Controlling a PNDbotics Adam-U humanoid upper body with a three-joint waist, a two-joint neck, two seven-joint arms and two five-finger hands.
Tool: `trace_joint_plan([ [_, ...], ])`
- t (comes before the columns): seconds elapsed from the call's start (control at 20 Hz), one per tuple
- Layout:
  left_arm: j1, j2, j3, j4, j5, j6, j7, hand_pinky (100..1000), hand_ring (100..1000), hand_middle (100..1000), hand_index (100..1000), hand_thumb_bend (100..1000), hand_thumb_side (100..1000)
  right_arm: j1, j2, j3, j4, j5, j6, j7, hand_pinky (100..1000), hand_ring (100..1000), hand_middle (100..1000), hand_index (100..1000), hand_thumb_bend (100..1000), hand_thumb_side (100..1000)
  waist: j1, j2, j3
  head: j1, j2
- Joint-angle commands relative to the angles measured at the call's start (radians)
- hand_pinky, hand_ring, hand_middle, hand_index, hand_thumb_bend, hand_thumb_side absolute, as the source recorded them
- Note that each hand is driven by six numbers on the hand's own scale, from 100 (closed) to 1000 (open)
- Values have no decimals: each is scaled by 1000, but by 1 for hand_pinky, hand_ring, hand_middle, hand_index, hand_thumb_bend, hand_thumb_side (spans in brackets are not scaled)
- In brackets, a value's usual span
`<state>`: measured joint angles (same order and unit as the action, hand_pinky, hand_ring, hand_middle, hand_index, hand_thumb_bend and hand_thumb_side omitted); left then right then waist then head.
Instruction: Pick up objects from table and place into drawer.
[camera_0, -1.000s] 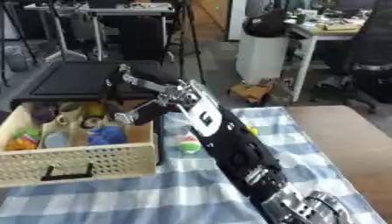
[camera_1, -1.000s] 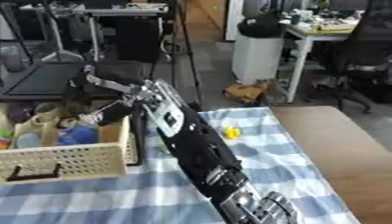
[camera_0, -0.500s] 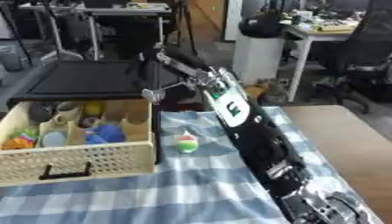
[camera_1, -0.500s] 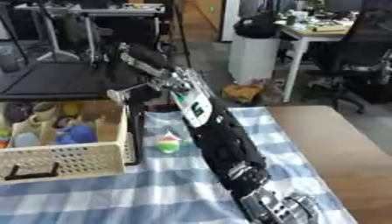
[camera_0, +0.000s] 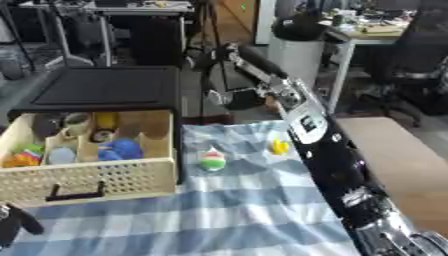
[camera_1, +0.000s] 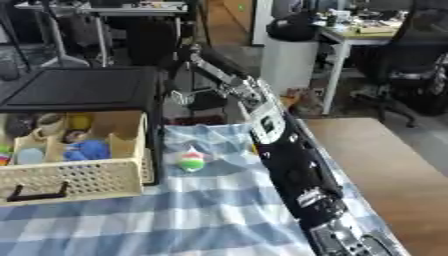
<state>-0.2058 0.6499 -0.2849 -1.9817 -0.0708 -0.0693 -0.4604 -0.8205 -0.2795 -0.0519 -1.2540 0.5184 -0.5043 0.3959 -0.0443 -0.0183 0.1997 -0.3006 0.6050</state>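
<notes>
Two small things lie loose on the blue-and-white checked cloth (camera_0: 236, 210) in the middle of the frame: a round toy banded in green, white and red (camera_0: 211, 161), just right of the drawer, and a small yellow object (camera_0: 280, 147) further right, close beside the robot's arm. The drawer (camera_0: 83, 182), a cream basket-weave box with a dark handle on its front, sits at middle left and already holds cups, a yellow piece, a blue piece and other coloured bits in its compartments. The right hand (camera_0: 234, 54) is raised toward the upper middle of the frame, over the table's far edge, well apart from both toys, its fingers spread and holding nothing. At the lower left corner the left hand (camera_0: 12, 226) barely shows; I cannot tell its fingers' state.
</notes>
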Motion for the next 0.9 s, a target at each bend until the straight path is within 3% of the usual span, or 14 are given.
trace_joint_plan([
  [0.05,-15,50,-4,-18,-6,36,-66,358,296,422,648,100,1000,-11,-34,-18,-33,-13,16,2,853,665,524,741,100,245,5,-6,-3,4,6],
  [0.15,-29,69,-6,-18,-90,56,-128,404,440,544,671,100,1000,-6,-35,-24,-39,-16,23,3,853,667,524,741,100,254,6,-4,-6,6,8],
  [0.3,-54,87,-23,-18,-192,77,-220,441,557,660,697,100,1000,-1,-32,-28,-50,-20,31,8,852,667,522,741,100,260,7,-2,-14,9,8],
  [0.7,-150,79,-89,-18,-307,177,-334,515,645,741,749,133,1000,-3,-23,-28,-63,-26,38,21,852,667,518,740,100,263,6,8,-38,15,8],
  [0.9,-208,46,-118,25,-415,209,-371,556,696,781,772,159,1000,-3,-18,-28,-69,-30,38,29,851,666,517,741,100,268,6,16,-53,21,6],
])
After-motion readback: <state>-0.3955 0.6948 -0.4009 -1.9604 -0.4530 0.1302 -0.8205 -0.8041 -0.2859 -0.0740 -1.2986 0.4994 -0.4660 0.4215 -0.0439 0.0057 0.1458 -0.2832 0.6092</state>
